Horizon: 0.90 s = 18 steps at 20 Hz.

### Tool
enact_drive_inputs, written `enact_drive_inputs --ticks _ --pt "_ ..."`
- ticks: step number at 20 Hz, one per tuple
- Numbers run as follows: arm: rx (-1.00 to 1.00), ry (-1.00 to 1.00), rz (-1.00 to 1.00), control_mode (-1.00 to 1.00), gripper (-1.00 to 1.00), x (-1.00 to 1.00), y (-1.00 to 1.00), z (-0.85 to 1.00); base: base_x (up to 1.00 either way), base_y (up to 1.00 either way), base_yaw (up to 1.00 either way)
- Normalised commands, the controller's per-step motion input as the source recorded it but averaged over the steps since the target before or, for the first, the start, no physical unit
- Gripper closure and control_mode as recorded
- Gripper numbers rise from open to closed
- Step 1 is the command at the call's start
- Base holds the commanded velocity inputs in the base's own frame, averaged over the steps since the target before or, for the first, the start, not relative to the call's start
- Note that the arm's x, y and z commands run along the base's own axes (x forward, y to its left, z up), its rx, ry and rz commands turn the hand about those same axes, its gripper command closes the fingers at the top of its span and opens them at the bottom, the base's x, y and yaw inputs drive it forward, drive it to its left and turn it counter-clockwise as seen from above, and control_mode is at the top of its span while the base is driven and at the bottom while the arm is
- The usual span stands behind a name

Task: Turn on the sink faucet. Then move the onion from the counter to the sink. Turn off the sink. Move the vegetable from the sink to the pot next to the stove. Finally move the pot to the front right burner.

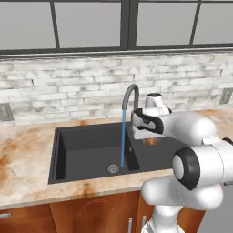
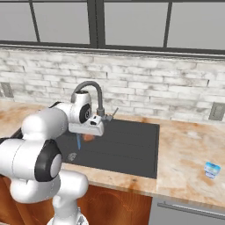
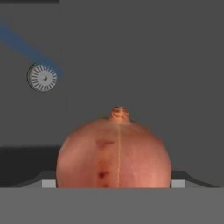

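My gripper hangs over the right part of the black sink, shut on the onion, a reddish-orange ball. In the hand view the onion sits between the jaws, above the sink floor, with the round drain off to the upper left. The dark gooseneck sink faucet is running: a blue stream falls to the basin near the drain. From the right base view, the onion shows just under the hand, beside the faucet. The pot and the stove are out of view.
The beige marbled counter surrounds the sink. A small blue object lies on the counter at the right. A brick backsplash with wall outlets and windows stands behind. The faucet's lever sticks out to its right.
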Motion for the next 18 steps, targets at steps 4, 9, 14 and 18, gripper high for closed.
enact_drive_inputs --ticks 4,9,14,18 --pt "0.00 0.00 0.05 -1.00 1.00 0.22 1.00 0.00 0.00 0.00 0.00" --pt "0.00 0.00 0.04 -1.00 1.00 0.20 1.00 -0.08 0.00 0.00 0.00" --pt "-0.03 0.05 0.03 -1.00 1.00 0.10 0.67 -0.10 0.00 0.00 0.00" --pt "0.00 0.03 0.00 -1.00 1.00 0.41 0.55 -0.12 0.00 0.00 0.00"
